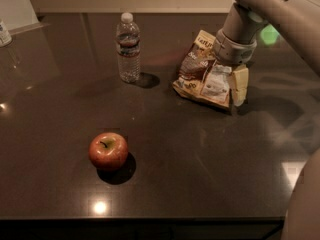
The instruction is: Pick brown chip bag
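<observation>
Jaws: can't tell if closed or apart, or if anything is gripped. Your gripper (235, 90) sits low at right edge of crinkly tan-yellow chip bag (200, 71) with dark brown panel and white label, touching or just beside it. Bag lies on dark glossy table (200, 174), far right part, not lifted. Reach looks done; lift, and perhaps grasp, left for you. Outward: clear plastic water bottle (129, 46) upright left of bag, apart. Red apple (108, 151) near front, well apart.

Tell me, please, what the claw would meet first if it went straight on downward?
Most likely the brown chip bag, at whose right edge the claw hangs, then the dark table; depth is unclear.
</observation>
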You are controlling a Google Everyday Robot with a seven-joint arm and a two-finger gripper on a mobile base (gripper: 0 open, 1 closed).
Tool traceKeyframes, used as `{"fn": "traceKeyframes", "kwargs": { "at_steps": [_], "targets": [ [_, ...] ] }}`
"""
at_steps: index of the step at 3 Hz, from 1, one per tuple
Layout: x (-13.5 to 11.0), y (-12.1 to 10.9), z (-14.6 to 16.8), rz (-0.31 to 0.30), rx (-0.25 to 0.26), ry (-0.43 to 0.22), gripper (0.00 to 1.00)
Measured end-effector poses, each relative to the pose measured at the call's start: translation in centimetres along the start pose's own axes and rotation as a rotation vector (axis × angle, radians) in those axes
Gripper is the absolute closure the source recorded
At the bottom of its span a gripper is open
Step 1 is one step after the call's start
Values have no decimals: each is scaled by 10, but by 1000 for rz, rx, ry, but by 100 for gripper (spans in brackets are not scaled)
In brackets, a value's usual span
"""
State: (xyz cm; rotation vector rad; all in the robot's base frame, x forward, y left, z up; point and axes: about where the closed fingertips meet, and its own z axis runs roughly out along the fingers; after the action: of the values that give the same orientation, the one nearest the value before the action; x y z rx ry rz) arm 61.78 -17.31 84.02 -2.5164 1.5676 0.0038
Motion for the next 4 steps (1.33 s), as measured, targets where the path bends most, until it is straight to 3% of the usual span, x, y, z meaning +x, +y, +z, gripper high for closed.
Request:
{"fn": "traceKeyframes", "kwargs": {
  "at_steps": [1, 4],
  "targets": [
    [-1, 0, 5, -8, -9, -1, 18],
    [-12, -4, -12, 1, 4, -13, 88]
  ]
}}
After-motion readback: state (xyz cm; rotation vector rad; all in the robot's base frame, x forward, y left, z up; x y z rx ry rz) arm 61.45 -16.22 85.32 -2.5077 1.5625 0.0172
